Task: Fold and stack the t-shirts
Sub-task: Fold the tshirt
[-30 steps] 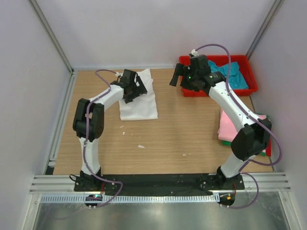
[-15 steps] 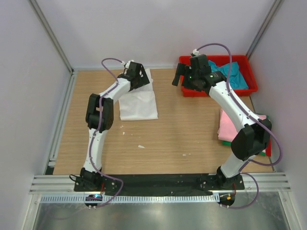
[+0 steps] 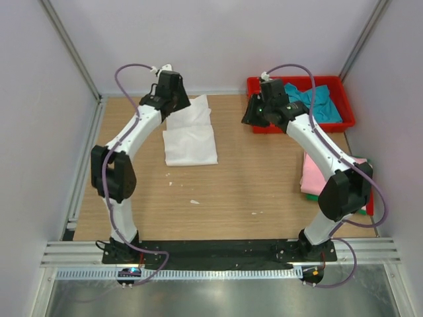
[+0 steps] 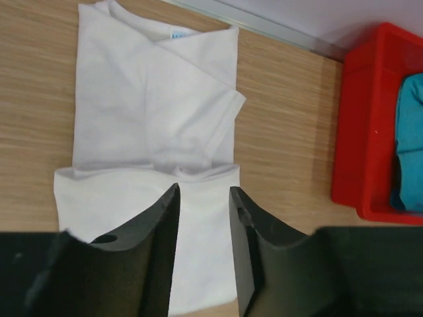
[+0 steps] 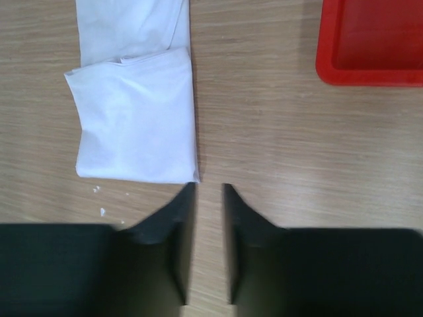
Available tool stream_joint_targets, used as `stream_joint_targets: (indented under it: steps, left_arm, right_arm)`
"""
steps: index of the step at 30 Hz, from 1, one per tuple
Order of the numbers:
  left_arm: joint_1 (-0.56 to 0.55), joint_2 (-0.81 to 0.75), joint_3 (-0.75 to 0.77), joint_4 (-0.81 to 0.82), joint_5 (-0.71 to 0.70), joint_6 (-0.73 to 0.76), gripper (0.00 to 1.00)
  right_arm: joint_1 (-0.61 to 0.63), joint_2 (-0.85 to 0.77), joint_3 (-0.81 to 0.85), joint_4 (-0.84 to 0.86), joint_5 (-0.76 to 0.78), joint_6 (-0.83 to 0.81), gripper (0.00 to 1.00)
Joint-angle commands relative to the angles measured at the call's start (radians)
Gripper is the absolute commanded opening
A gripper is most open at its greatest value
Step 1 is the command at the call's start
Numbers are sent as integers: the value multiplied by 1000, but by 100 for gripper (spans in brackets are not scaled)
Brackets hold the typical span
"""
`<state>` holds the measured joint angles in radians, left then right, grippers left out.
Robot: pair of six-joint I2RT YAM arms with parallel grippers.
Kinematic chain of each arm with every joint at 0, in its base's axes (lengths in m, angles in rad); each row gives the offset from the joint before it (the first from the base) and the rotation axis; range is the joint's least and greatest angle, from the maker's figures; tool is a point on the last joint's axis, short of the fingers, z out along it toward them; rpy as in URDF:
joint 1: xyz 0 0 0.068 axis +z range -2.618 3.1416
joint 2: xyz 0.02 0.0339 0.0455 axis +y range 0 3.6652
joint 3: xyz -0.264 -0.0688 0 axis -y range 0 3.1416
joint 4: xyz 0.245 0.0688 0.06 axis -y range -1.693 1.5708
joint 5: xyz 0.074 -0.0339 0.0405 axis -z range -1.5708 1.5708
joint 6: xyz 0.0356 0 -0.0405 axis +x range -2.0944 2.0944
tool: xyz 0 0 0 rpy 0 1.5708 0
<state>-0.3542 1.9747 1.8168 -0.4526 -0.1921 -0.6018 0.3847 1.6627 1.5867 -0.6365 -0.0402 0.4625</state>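
A white t-shirt [image 3: 190, 135] lies partly folded on the wooden table, with its lower part doubled over [image 4: 152, 119] [image 5: 135, 112]. My left gripper [image 3: 170, 99] [image 4: 203, 188] hovers over the shirt's far end, its jaws narrowed with a bare gap between them. My right gripper [image 3: 254, 113] [image 5: 209, 185] hangs by the red tray's left wall above bare wood, also with a narrow empty gap. A teal t-shirt [image 3: 320, 102] [image 4: 411, 132] lies crumpled in the tray. A folded pink t-shirt [image 3: 314, 175] rests at the right edge on a green one [image 3: 311, 197].
The red plastic tray [image 3: 297, 80] [image 4: 360, 132] [image 5: 370, 72] stands at the back right corner. Small white crumbs [image 3: 193, 201] dot the wood near the table's middle. Grey walls close in the left, back and right sides.
The left arm has lifted off the white shirt and swung back toward the far left. Both grippers' jaws have narrowed from wide open. The right gripper has stayed nearly still beside the tray.
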Motion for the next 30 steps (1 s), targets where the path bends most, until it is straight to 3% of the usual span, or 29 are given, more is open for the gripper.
stream_joint_targets:
  steps: [1, 2, 3, 4, 9, 21, 24, 25, 27, 30]
  left_arm:
    - [-14, -98, -131, 17, 65, -67, 35]
    - [-19, -103, -189, 22, 65, -75, 28]
    - [-26, -102, -206, 25, 66, -87, 12]
    - [-29, -97, -218, 25, 71, -107, 2]
    - [-51, 7, -189, 28, 62, -116, 0]
    - [-51, 263, 28, 60, -26, -59, 0]
    - [-49, 302, 61, 63, -35, -65, 0]
    - [-49, 318, 65, 49, -33, -70, 0]
    - [-49, 328, 59, 48, -24, -82, 0]
    - [-49, 317, 33, 45, -41, -84, 1]
  right_arm:
    - [2, -32, -14, 66, -21, 13, 19]
    - [2, -40, -20, 73, -9, 11, 15]
    - [2, -46, -21, 74, -3, 11, 13]
    - [2, -60, -21, 80, 3, -2, 9]
    - [3, -84, 1, 49, 71, -44, 8]
    - [2, -165, -48, -19, 105, -45, 32]
    - [2, -179, -86, -6, 77, -41, 54]
    - [2, -179, -91, -8, 76, -39, 81]
    - [2, -179, -91, -9, 65, -44, 99]
    - [2, -179, -82, -11, 62, -54, 100]
